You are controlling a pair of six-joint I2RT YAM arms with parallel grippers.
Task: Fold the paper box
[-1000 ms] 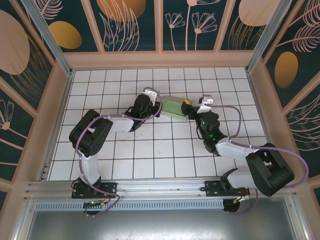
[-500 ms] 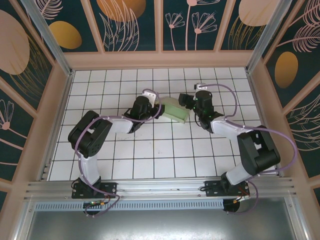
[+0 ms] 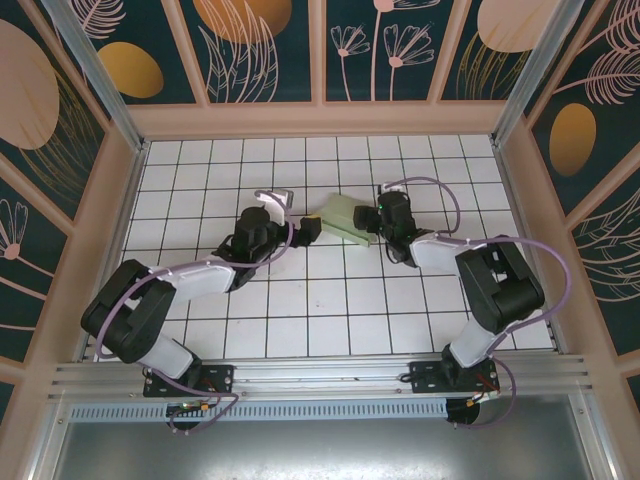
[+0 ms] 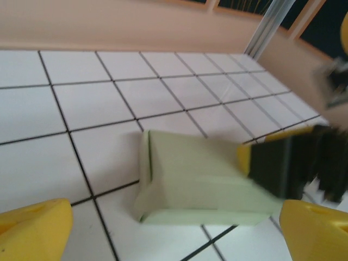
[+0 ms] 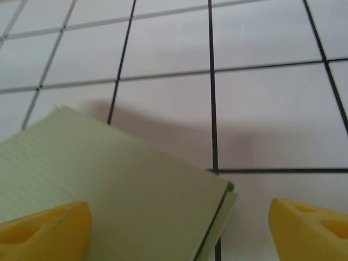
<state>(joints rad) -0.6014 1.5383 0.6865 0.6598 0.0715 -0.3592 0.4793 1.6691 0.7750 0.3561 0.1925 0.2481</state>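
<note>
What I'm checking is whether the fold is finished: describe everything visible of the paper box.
The paper box is pale mint-green thin card, folded into a small, flat, closed rectangular box. It lies flat on the white tiled table, skewed to the grid lines. Its left end shows a tucked seam. The open right gripper straddles its right end, contact unclear; the open left gripper stands just short of it.

1. The box (image 4: 201, 185) lies closed on the white-tiled desk (image 4: 81, 98).
2. The left gripper (image 4: 174, 234) stands wide, its yellow fingertips (image 4: 32, 228) at the lower corners, clear of the box.
3. The blurred black-and-yellow right gripper (image 4: 272, 163) meets the box's right end.
4. A pale wall (image 4: 109, 27) runs behind.
</note>
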